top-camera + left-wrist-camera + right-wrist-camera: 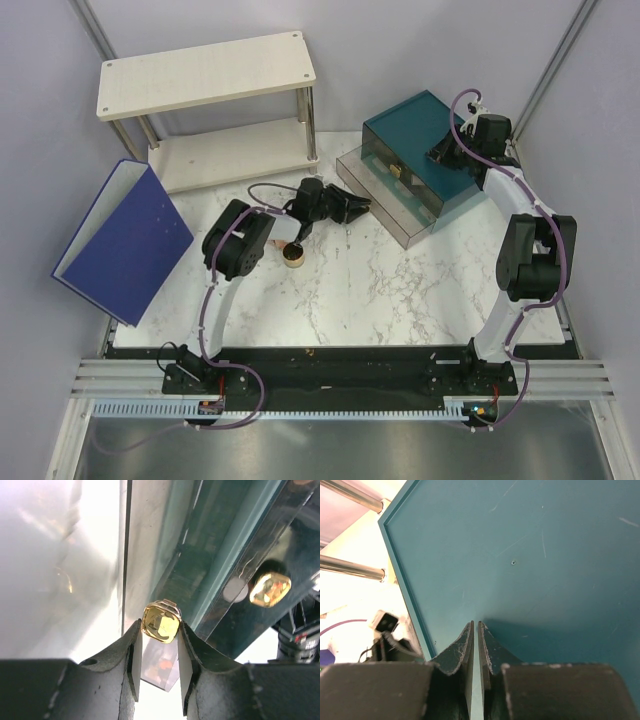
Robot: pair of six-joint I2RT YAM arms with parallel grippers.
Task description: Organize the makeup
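Observation:
Of the makeup, only a gold-rimmed round tin [293, 256] and a pinkish item show, standing on the marble table beside my left arm. My left gripper [358, 207] [160, 626] is shut on the gold knob [161, 624] of a clear drawer [385, 198] pulled out from the teal drawer box [420, 130]. A second gold knob [270, 589] sits on the drawer above. My right gripper [440, 152] [475, 624] is shut, holds nothing, and its tips rest against the box's flat teal top [530, 555].
A white two-tier shelf [205, 75] stands at the back left. A blue binder [125, 240] leans at the left edge. The box's lower clear drawer juts out toward the table's middle.

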